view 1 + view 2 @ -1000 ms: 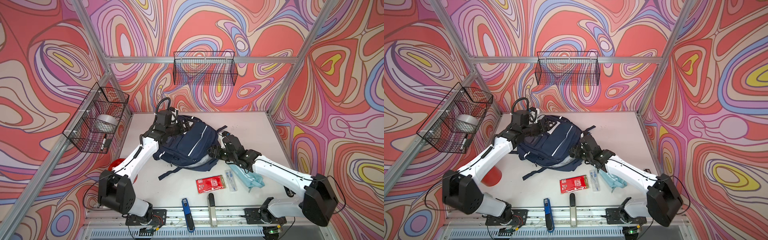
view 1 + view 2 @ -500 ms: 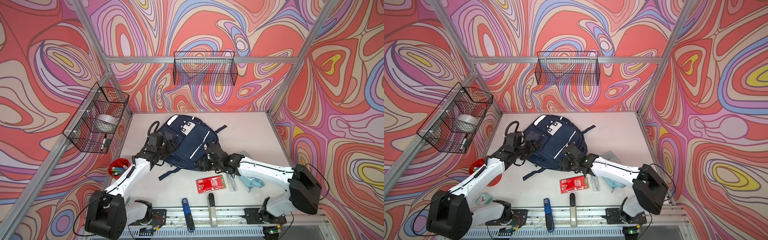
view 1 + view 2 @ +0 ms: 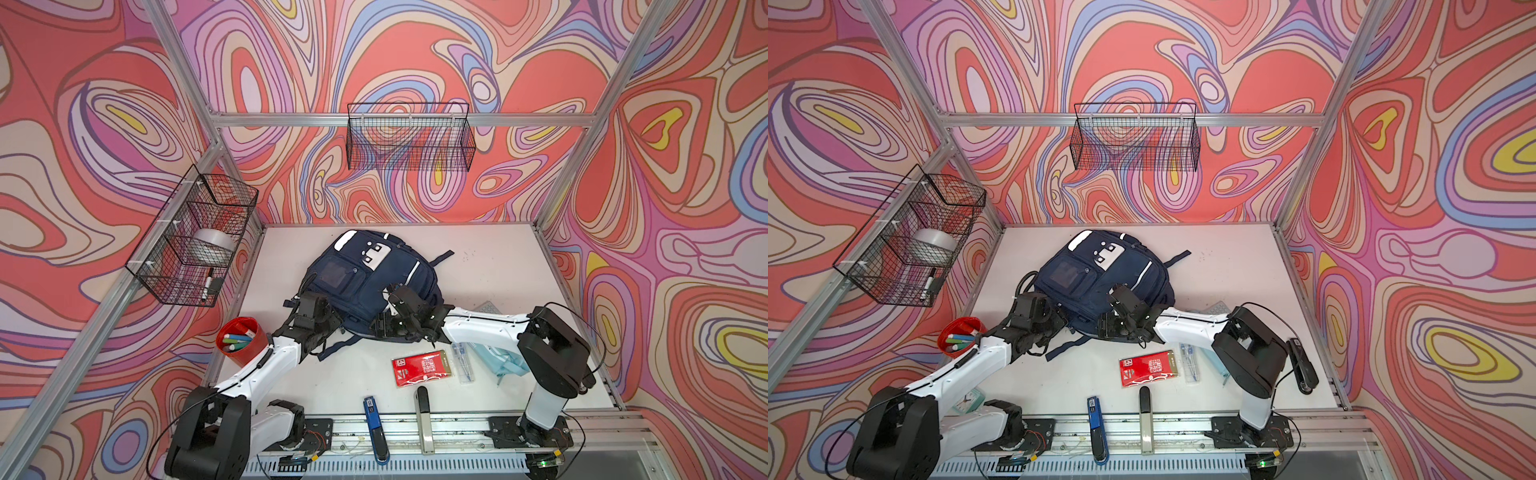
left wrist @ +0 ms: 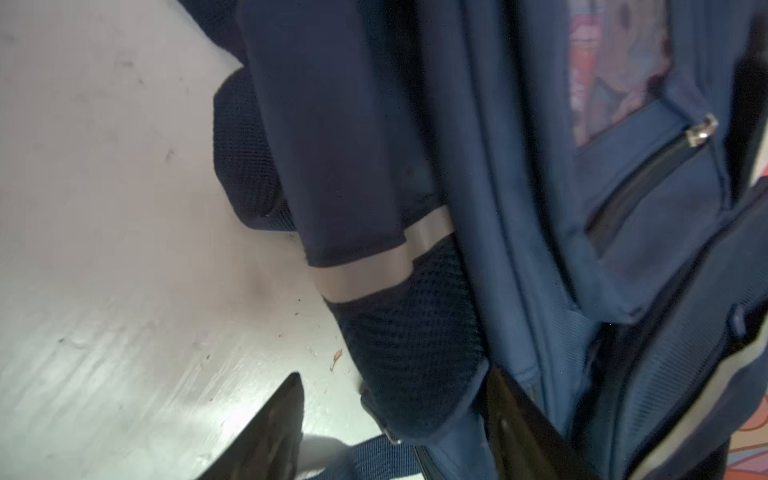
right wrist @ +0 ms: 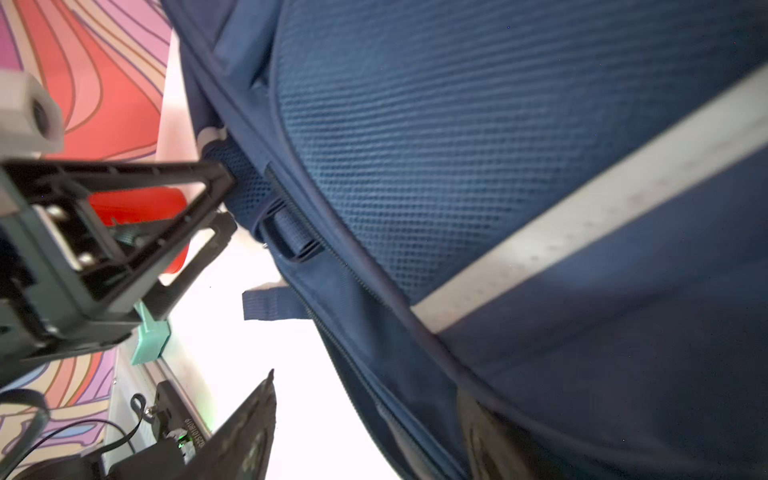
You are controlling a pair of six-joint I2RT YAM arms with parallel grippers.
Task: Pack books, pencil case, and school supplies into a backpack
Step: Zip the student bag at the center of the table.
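In both top views we see the navy fabric backpack (image 3: 365,282) (image 3: 1100,274) lying front-up in the middle of the white counter (image 3: 498,266), with the glossy red packet (image 3: 422,368) flat near it.

In the left wrist view, the left gripper (image 4: 395,378) stands wide astride its padded mesh corner.

In the right wrist view, the right gripper (image 5: 365,382) gapes around the backpack's piped woven edge.

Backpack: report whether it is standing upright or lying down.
Lying down. In a top view the backpack rests on the table front up, pockets and white patch facing the camera.
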